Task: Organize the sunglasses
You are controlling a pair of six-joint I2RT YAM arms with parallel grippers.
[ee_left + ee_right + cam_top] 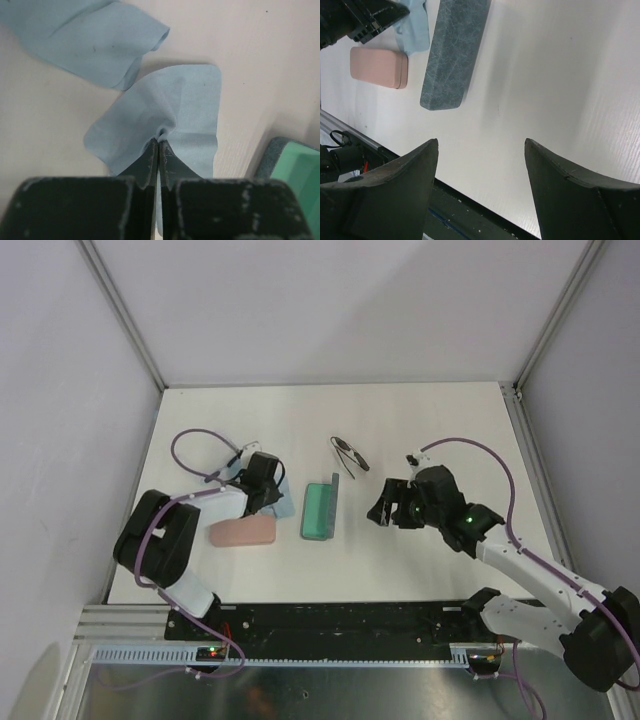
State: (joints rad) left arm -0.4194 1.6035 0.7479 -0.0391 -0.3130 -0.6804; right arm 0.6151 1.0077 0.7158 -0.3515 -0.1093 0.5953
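The left jaws are clamped together on a raised fold of a light blue cloth (175,110), whose edges lie flat on the desk (40,125) around the pinch. A second cloth (90,35) lies beyond them to the left. The rim of the open grey-blue case (295,175) is close on their right.

The right jaws stand apart and empty over bare desk. The desk's edge runs close behind them to the left, and the pink case (379,67) lies ahead-left. The dark-framed sunglasses (349,455) lie beyond the right jaws to their left, with bare desk around them.
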